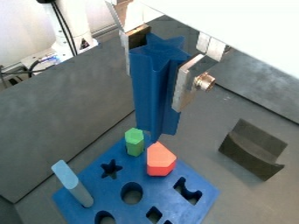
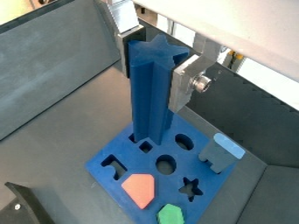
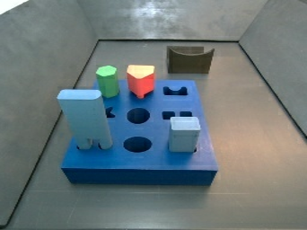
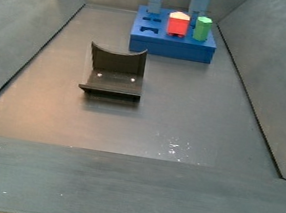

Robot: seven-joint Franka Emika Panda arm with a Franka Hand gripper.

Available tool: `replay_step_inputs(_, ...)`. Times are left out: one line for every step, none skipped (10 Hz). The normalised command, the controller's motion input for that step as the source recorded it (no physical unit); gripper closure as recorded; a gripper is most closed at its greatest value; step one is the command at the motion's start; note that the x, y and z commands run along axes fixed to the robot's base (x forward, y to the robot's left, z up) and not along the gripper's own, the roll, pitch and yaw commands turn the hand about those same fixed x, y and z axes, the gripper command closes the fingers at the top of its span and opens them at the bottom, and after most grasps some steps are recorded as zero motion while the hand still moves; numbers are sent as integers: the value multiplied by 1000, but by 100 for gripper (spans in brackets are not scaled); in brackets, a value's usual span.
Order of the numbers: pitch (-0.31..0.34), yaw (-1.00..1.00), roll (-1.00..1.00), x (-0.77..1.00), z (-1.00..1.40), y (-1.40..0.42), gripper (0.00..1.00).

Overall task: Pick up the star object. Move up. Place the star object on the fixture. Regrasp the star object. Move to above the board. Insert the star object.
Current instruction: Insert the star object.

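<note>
In both wrist views my gripper [image 1: 156, 70] [image 2: 155, 66] is shut on the upper end of the star object [image 1: 152, 98] [image 2: 146, 96], a dark-blue star-section prism hanging upright between the silver fingers. Its lower end hovers over the bright-blue board [image 1: 197, 203] [image 2: 140, 163]. The board's star-shaped hole [image 1: 111, 169] [image 2: 190, 185] lies off to one side of the prism. The dark fixture [image 1: 254, 149] [image 3: 189, 60] [image 4: 115, 72] stands empty on the floor apart from the board [image 3: 138, 163] [image 4: 172, 48]. Neither side view shows the gripper or the star object.
Standing in the board are a green peg [image 1: 135, 140] [image 3: 108, 81], a red peg [image 1: 160, 158] [image 3: 142, 79], a tall pale blue block [image 1: 70, 184] [image 3: 82, 117] and a short grey-blue block [image 3: 182, 135]. Grey walls [image 3: 48, 54] enclose the floor.
</note>
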Motion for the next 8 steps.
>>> replay_step_inputs(-37,26,41,0,0,-97,100)
replay_step_inputs(0,0,0,-40,0,0,100)
replay_step_inputs(60,11,31,-431,0,311,100)
replay_step_inputs(0,0,-19,0,0,0,100)
replay_step_inputs(0,0,-24,0,0,0,100)
replay_step_inputs(0,11,0,0,0,-69,100)
replay_step_inputs(-124,29,-177,-160,-511,0,100)
replay_step_inputs(-76,20,-171,-260,-600,-80,100)
